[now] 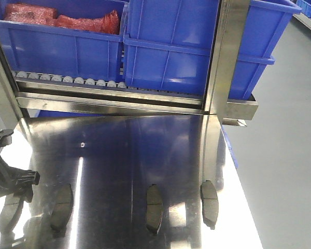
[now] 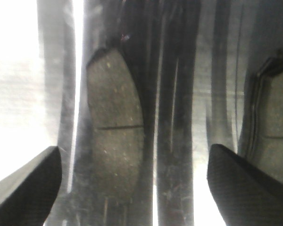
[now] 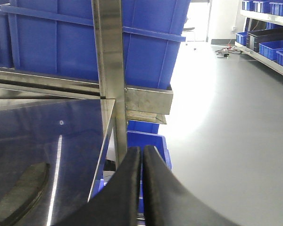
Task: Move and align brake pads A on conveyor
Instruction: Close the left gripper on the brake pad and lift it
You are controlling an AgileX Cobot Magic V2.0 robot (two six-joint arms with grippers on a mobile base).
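Brake pads [image 1: 154,208], perhaps four, on shiny steel table [image 1: 135,150].

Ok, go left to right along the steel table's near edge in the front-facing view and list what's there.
Black robot arm → dull grey curved brake pad → second grey brake pad → third grey brake pad → fourth grey brake pad.

From the front camera, set high and tilted down, we look across the steel table [image 1: 145,150] to the blue bins [image 1: 171,52], with the brake pads A [image 1: 154,208] near the bottom of that view. Our left wrist camera hangs very close over that table, facing down between the parted tips of the left gripper [image 2: 132,155] onto two of those pads. Our right wrist camera sits low at the table's right side, facing forward along the closed right gripper [image 3: 142,155] to the steel post [image 3: 108,70], bins and floor [image 3: 226,117] the front view also shows
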